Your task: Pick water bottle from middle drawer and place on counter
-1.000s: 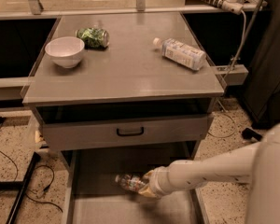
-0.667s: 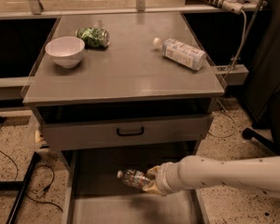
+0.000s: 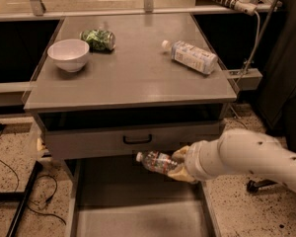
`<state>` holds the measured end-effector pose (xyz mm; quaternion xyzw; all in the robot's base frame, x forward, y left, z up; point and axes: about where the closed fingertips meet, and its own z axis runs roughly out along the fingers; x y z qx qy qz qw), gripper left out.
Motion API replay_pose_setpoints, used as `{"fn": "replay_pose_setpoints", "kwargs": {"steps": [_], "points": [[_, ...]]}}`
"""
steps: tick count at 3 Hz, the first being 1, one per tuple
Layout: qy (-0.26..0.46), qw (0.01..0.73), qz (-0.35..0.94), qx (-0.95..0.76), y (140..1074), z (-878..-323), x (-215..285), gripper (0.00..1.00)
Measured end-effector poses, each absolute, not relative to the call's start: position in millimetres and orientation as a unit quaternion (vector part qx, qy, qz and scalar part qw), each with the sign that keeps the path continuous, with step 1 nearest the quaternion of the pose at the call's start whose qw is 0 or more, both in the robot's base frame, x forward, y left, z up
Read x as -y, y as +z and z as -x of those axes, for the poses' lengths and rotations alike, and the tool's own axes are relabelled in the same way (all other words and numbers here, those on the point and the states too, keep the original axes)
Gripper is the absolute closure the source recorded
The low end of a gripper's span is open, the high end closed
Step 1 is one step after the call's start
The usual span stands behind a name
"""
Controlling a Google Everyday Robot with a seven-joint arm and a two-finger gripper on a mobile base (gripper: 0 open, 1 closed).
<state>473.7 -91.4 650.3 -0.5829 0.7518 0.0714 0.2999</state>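
Two bottles are in sight, along with one bowl, one green can, one closed drawer front and one open drawer. On the worktop (image 3: 133,78) the white bowl (image 3: 68,54) stands near the left edge, toward the far left corner. The green can (image 3: 98,39) lies just beside it, close to the far edge. The larger white-labelled bottle (image 3: 191,56) lies on its side near the right edge, its cap pointing toward the middle of the far edge.

Below the front edge is the drawer front (image 3: 89,142) with one black handle (image 3: 137,139), and under it the middle drawer (image 3: 133,216) stands pulled out. The single white arm (image 3: 246,157) reaches in from the right, with the gripper (image 3: 176,165) below the front edge, right of its middle. The two tan fingers (image 3: 180,153) are clamped on the water bottle (image 3: 157,161), one above its base end and one below. The bottle lies nearly level, with its white cap pointing left, away from the fingers, just under the handle and above the drawer floor
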Motion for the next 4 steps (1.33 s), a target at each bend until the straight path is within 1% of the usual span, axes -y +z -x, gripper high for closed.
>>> {"fn": "replay_pose_setpoints", "kwargs": {"steps": [1,3,4], "points": [[0.030,0.295,0.594,-0.748,732.6,-487.4,99.9,1.00],[-0.035,0.304,0.619,-0.723,865.4,-500.7,78.4,1.00],[-0.052,0.347,0.625,-0.697,922.9,-528.0,68.9,1.00]]}}
